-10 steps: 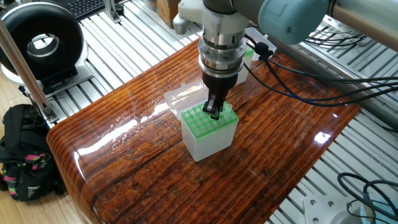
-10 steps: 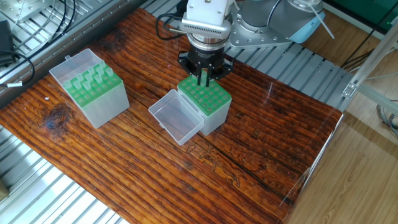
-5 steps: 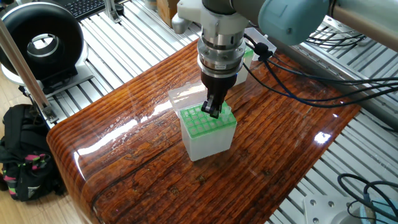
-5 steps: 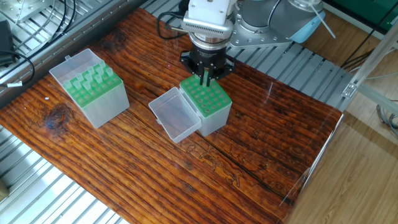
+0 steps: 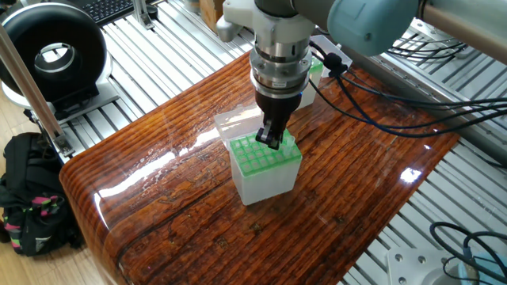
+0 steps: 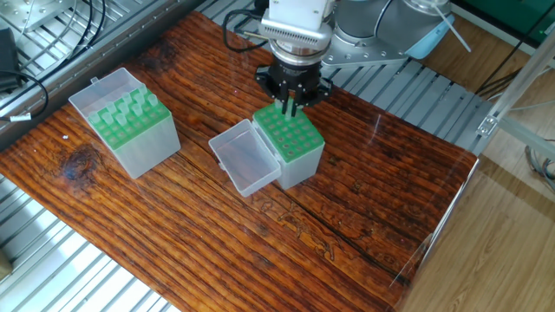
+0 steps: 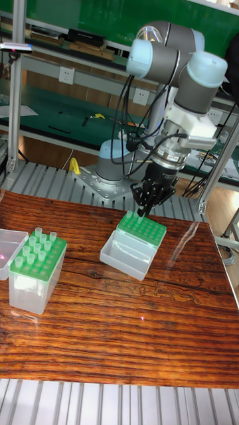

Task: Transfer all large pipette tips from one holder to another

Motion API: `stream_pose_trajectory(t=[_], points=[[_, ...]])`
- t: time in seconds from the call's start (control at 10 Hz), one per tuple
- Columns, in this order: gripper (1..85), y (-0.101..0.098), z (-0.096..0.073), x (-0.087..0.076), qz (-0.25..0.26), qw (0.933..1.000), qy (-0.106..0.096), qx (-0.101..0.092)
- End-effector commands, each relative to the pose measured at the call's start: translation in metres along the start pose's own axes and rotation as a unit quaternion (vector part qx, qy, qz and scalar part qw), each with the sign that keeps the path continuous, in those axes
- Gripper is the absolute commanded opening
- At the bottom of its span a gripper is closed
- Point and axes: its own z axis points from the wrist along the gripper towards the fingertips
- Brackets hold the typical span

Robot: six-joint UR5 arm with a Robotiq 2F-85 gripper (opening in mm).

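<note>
Translucent large pipette tips upright, points down.

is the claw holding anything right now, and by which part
Cannot be told for sure. The claw sits at the back corner of the green rack, fingers close together. Any tip between them is hidden.

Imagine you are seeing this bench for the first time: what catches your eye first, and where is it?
First, the big grey and pale blue robot arm, reaching down so its gripper sits over a corner of a green-topped tip box with its clear lid open, mid-table. Next, a second green-topped box with whitish pipette tips standing in it, off to one side on the glossy wooden table.
</note>
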Motion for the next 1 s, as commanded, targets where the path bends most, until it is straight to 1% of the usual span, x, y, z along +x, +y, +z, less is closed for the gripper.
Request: stream_pose_trajectory(t=[0.0, 0.2, 0.4, 0.6, 0.9], points=[[12.7, 0.008, -0.020, 0.003, 0.004, 0.9999, -0.005, -0.014], [12.7, 0.006, -0.031, 0.008, 0.004, 0.9998, -0.009, -0.018], [12.7, 0.005, -0.037, 0.012, 0.003, 0.9997, -0.013, -0.020], [12.7, 0.009, -0.045, 0.014, 0.008, 0.9997, -0.012, -0.020], [12.7, 0.013, -0.063, 0.020, 0.010, 0.9997, -0.008, -0.023]])
